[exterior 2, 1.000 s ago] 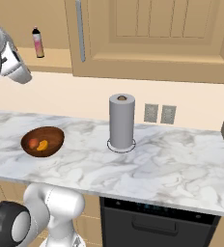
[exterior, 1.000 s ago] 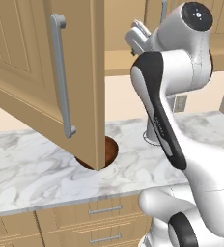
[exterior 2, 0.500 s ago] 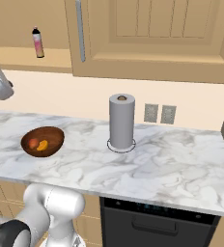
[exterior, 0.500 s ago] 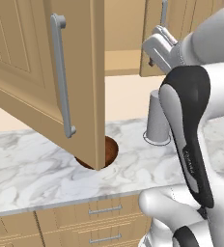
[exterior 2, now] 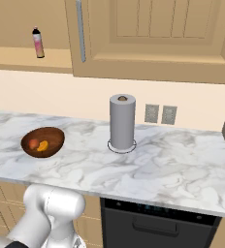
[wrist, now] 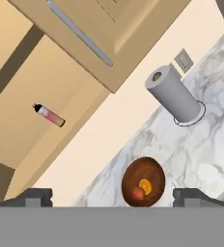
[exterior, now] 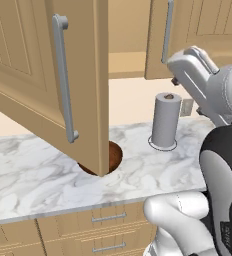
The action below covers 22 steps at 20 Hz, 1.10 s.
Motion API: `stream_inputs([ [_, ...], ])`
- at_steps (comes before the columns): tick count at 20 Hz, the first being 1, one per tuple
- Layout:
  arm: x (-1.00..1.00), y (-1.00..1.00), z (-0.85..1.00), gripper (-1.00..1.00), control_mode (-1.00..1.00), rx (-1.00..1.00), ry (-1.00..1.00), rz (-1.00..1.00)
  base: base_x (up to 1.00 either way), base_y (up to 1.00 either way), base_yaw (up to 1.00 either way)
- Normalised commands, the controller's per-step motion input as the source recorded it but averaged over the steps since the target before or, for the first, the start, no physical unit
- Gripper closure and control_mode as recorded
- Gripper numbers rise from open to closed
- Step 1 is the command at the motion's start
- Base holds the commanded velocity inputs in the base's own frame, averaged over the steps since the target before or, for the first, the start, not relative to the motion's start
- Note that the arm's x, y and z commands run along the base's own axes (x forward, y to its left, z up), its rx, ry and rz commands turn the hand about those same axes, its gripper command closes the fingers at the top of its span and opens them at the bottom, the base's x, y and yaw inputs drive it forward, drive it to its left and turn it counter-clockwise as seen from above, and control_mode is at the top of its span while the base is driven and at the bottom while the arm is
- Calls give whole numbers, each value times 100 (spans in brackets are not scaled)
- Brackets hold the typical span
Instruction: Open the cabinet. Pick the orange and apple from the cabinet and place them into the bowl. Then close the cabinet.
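- The robot's hand [wrist: 112, 197] hangs well above the marble surface [exterior 2: 172, 164], its two fingertips [wrist: 35, 196] spread wide with nothing between them.
- Seen along the hand, the bowl [wrist: 144, 181] lies directly ahead and below, between the two tips, about midway between the surface's front and back edges, toward its left end.
- The orange [wrist: 145, 185] and the apple [wrist: 138, 193] rest side by side inside the bowl, touching or nearly so; the fruit part of the task looks done.
- To the bowl's right, near the back edge of the surface, a paper towel roll [exterior 2: 122, 122] stands upright on its round base, well apart from the bowl.
- Farther back and higher, the cabinet [exterior: 43, 75] has its door swung far out over the surface; from the left base camera the door's lower corner covers most of the bowl.
- The door's long grey bar handle [exterior: 64, 85] runs vertically on its outer face, near the free edge.
- What remains, by my judgement, is the closing: the open door stands to the hand's left and above the bowl, so the hand would have to come round to that outer face and push it back toward the wall.
- On the open shelf behind, a small spray bottle [exterior 2: 37, 42] stands upright.
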Motion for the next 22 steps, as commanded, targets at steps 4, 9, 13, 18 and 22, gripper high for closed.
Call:
stream_inputs([
  [4,-73,0,-4,-100,-100,0,-2,3,0,0,0],
  [9,-65,10,-14,-100,-100,0,-7,0,0,0,0],
  [13,-53,21,-16,-100,-100,0,-13,0,0,0,0],
  [18,-31,26,-22,-100,-100,0,-10,0,0,0,0],
  [22,-23,25,-23,-100,-100,0,-5,0,0,0,0],
])
